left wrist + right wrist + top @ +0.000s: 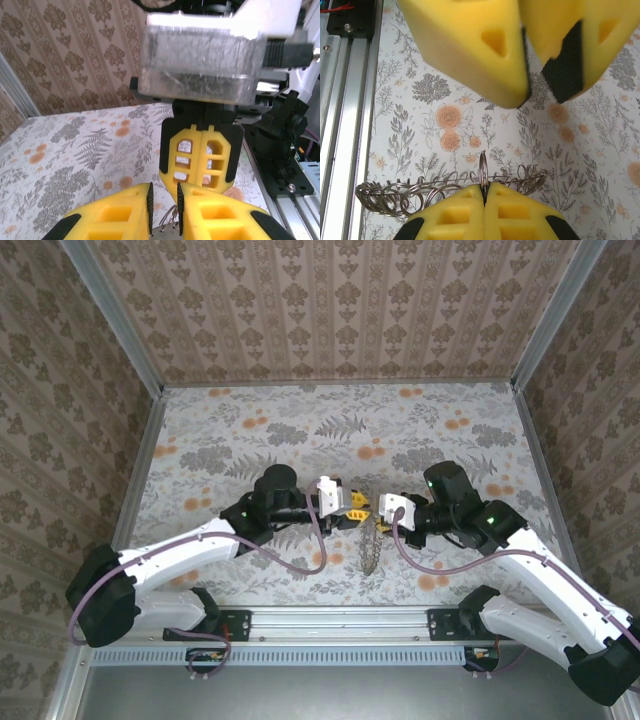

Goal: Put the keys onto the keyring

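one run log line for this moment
right hand: shut on keys | left hand: slightly open, facing right hand | keys: trailing from right hand

Table (250, 440): floral cover, grey leaves, orange blooms. Metal rail (340, 620) along near edge. Keys (370, 552) above surface, contact unclear.

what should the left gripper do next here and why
Probably ease the left gripper in and close it on the keys right beside the right gripper. The right one is shut on one upright ring of the bunch, the rest trails sideways, and the left jaws stand slightly apart, close by.
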You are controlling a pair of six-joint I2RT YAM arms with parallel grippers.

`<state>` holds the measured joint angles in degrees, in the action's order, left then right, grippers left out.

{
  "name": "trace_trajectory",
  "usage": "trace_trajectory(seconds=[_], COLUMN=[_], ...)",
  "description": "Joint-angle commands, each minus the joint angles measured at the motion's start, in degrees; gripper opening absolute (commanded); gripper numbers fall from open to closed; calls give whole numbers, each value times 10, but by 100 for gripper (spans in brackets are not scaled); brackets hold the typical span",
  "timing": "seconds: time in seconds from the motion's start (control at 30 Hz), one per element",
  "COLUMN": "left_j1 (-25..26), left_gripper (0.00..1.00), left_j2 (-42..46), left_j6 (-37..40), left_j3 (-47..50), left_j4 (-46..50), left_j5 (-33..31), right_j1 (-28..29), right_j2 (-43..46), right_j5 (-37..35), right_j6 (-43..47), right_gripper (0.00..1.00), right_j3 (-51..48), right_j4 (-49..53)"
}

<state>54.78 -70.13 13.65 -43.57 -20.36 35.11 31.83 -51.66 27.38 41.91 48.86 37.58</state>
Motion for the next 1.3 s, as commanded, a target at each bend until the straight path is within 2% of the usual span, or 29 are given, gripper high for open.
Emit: trace_trajectory(seconds=[0.0,0.07,0.33,0.8,1.13,1.27], left_j1=[3,2,-2,-3,0,2], left_gripper=[23,28,29,29,16,16], left_j2=[-10,-15,-18,-47,-54,-58], left_j6=[18,19,9,14,31,33], left_j3=[-17,-17,1,-21,-50,-52], left_j4=[52,50,22,70,99,104], left_j5=[-5,6,64,29,34,32], right_j1=[4,4,5,6,9,10], right_j2=[2,-1,-2,-1,-10,-10], right_j5=[2,1,1,29,40,39], right_j6=[-11,-10,-7,-4,-15,-20], right_gripper=[0,0,0,0,0,0], right_j3=[26,28,27,32,36,38], right_j4=[-4,-1,0,-4,-22,-29])
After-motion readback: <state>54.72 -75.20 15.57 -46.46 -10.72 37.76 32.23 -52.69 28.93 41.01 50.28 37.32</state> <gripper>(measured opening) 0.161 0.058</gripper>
